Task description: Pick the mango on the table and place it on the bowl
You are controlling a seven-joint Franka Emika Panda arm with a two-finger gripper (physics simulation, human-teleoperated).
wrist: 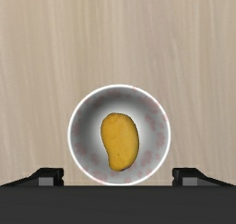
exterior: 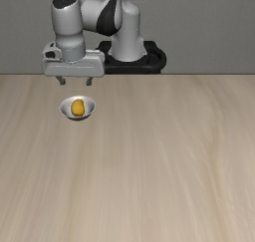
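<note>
The gripper [exterior: 76, 80] hangs above the worktop [exterior: 149, 166] with its fingers spread wide and nothing between them. In the wrist view the two fingertips [wrist: 51, 177] stand well apart. Just below it sits the bowl [exterior: 91, 107], a small white round one, resting on the pale wood-grain surface. The mango [exterior: 77, 109] lies inside the bowl and is clear of the fingers. Seen from the gripper [wrist: 120, 180], the mango [wrist: 119, 141] is yellow-orange (slightly kidney-shaped) and rests on the bowl's [wrist: 88, 126] grey floor, near its middle. The worktop [wrist: 55, 43] spreads beyond.
</note>
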